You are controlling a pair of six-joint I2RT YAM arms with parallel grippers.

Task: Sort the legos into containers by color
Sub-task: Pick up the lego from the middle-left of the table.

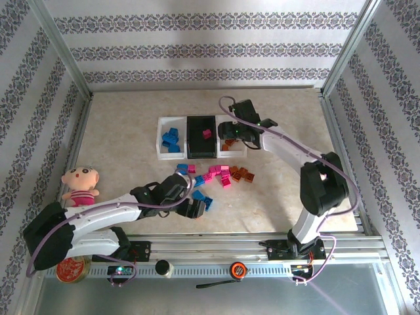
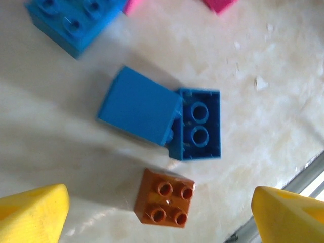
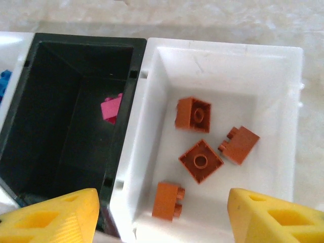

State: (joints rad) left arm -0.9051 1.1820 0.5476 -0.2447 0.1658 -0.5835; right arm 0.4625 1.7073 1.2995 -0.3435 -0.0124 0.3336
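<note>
**Left gripper** [image 2: 161,215]: jaws spread wide, nothing held. Its yellow fingertips [image 2: 35,210] sit in the lower corners of the wrist view, above the table [image 2: 283,101]. In the top view it is low and centre [image 1: 194,209].

**Orange brick** [image 2: 165,204]: studs up on the table, between those fingertips and touching neither.

**Blue pair** [image 2: 139,106]: centre of the left wrist view. One brick is tilted and leans on a second lying hollow side up.

**Blue single** [image 2: 71,20]: upper left corner of the same view.

**Right gripper** [image 3: 163,220]: jaws wide and empty, over the left part of the right white tray [image 3: 283,66].

**Orange bricks** [image 3: 201,160]: four, inside the right white tray, each apart from the others.

**Black tray** [image 3: 66,50]: middle of the row. It holds one pink brick [image 3: 111,107].

**Left white tray** [image 1: 162,147]: holds several blue bricks [image 1: 171,138].

**Loose bricks** [image 1: 220,176]: blue, pink and orange, scattered on the table at mid-frame of the top view, just below the trays.

**Doll** [image 1: 80,185]: left side of the top view.

**Red tin** [image 1: 71,269]: lower left corner of the top view.
</note>
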